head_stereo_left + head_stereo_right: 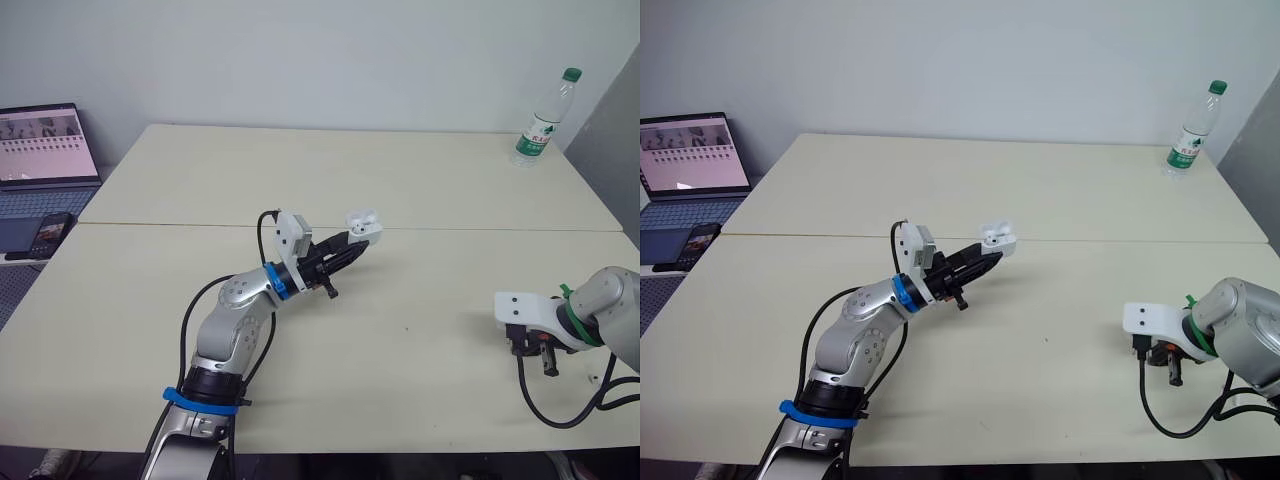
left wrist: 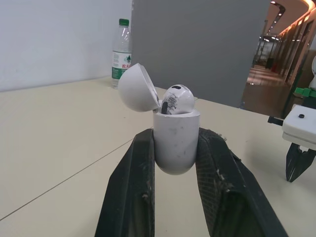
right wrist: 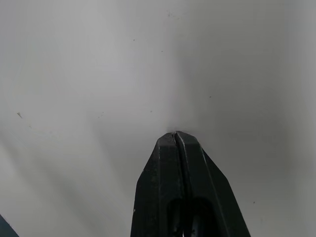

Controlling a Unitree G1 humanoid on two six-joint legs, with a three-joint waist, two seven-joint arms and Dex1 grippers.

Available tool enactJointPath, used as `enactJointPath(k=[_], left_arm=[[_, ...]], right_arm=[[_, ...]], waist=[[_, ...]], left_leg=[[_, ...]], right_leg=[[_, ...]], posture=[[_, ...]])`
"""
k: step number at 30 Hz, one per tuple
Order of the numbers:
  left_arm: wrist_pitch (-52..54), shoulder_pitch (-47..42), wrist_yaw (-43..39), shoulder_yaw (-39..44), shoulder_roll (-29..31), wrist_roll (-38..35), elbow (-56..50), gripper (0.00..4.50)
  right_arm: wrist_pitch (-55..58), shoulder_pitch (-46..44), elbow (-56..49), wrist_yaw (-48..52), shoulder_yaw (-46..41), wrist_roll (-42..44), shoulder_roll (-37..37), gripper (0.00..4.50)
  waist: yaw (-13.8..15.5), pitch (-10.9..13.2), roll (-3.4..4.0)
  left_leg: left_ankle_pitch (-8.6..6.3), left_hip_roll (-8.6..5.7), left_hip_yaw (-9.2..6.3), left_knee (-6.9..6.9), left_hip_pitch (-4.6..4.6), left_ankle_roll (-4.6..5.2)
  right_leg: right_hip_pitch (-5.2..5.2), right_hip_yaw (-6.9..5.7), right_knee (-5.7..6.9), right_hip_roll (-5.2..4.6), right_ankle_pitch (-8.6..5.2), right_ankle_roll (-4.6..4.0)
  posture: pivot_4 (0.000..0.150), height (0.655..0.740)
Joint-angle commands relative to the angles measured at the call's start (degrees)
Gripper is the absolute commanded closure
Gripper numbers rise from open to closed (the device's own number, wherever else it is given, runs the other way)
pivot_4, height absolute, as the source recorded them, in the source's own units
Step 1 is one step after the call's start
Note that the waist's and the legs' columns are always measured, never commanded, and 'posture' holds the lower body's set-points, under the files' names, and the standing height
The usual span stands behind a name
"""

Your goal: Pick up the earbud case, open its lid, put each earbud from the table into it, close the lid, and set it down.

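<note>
Sitting in left gripper [image 2: 176, 140]: earbud case [image 2: 175, 129].

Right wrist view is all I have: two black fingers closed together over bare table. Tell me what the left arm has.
Observer: The left gripper is shut on the earbud case and holds it raised off the table.
Operator: Give me the lid state.
Observer: The lid is swung open, and one earbud sits in the case.
Operator: Place it against my gripper.
Observer: The case is well to the robot's left of the right gripper and farther from the robot, about over the seam between the two tabletops. The two grippers are far apart.
</note>
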Motion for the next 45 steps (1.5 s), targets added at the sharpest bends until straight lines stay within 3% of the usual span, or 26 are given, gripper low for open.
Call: enactJointPath(k=[1,12,15,20,26,32,45], left_arm=[[-1.0,-0.4,-0.2,-0.1,-0.3,-0.1,-1.4,3.72],[-1.3,-0.5,-0.3,-0.1,-0.6,0.1,-0.9,3.72],[-1.3,-0.2,-0.2,0.0,-0.4,0.0,-1.2,3.72],[-1.2,0.8,0.0,0.0,-0.3,-0.1,-2.0,3.72],[-1.4,0.9,-0.3,-0.4,-0.7,-0.1,-1.5,3.72],[-1.3,0.1,-0.8,-0.5,-1.1,-0.2,-0.6,3.72],[-1.6,-0.7,-1.6,-0.8,-1.3,0.1,0.5,3.72]], right_arm=[[0.3,0.0,-1.0,-0.2,-2.4,0.8,-1.3,4.48],[-0.1,3.1,0.8,-1.5,-8.4,3.9,-3.7,4.48],[0.2,6.0,2.2,-2.0,-12.2,5.6,-5.5,3.61],[10.5,12.9,4.3,-4.6,-23.1,10.0,-6.7,1.78],[24.5,23.7,1.0,-8.8,-35.9,13.7,-4.9,1.78],[31.0,32.6,-3.2,-13.5,-45.4,15.0,-1.3,1.78],[35.8,29.1,-1.6,-23.0,-44.6,20.7,3.3,1.78]], waist=[[0.0,0.0,0.0],[0.0,0.0,0.0],[0.0,0.0,0.0],[0.0,0.0,0.0],[0.1,0.0,0.01],[0.1,0.0,0.02],[0.0,0.0,0.01]], left_leg=[[0.0,0.0,0.0,0.0,0.0,0.0],[0.0,0.0,-0.01,0.0,-0.02,0.0],[0.0,-0.03,0.01,0.0,-0.04,0.0],[0.0,-0.02,-0.02,-0.01,-0.05,0.0],[0.0,-0.01,-0.06,0.0,-0.05,0.0],[0.0,-0.03,-0.03,0.0,-0.04,0.0],[0.0,-0.03,-0.01,0.0,-0.05,0.0]], right_leg=[[0.0,0.0,0.0,0.0,0.0,0.0],[0.0,0.0,0.0,0.0,0.0,0.0],[-0.01,0.0,-0.02,-0.01,0.0,0.0],[-0.01,0.04,-0.02,-0.01,0.0,0.0],[0.01,0.05,0.0,0.02,0.0,0.01],[0.02,0.05,-0.01,0.04,-0.16,0.29],[0.02,0.07,-0.02,0.08,-0.15,0.33]], posture=[[0.15,0.7362],[0.15,0.7362],[0.15,0.7362],[0.15,0.7362],[0.15,0.7362],[0.15,0.7362],[0.15,0.7362]])
